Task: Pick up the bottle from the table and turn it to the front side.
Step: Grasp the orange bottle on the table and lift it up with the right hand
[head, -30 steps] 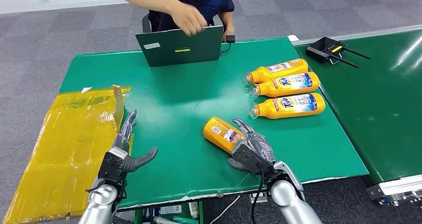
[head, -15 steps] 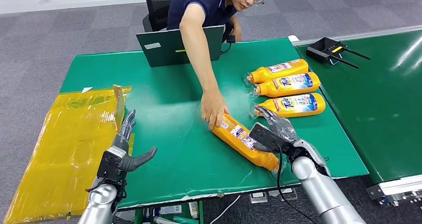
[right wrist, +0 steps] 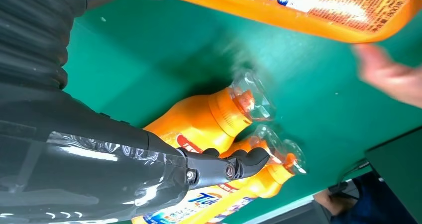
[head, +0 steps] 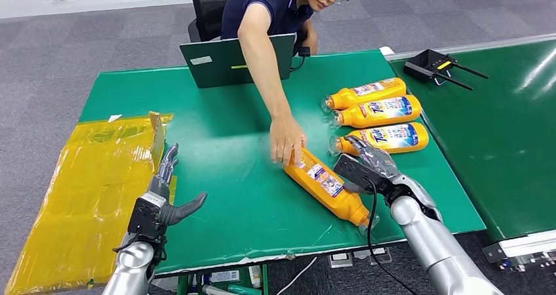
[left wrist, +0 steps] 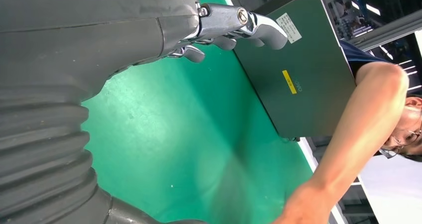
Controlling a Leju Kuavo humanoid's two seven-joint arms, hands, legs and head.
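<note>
- One orange bottle point(head: 327, 187) is held above the tabletop near its front edge, shifted slightly; a person's hand point(head: 286, 139) stays on it.
- Right hand point(head: 362, 166) rests beside it, holding nothing; left hand point(head: 164, 193) stays spread, unmoved.

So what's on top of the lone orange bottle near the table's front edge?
A person's hand holds the base end of the orange bottle, and the right hand sits beside it. The label partly shows; what lies beneath the hands is covered.

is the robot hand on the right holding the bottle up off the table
No, a person's hand holds the bottle up above the green table, with the right robot hand beside it.
</note>
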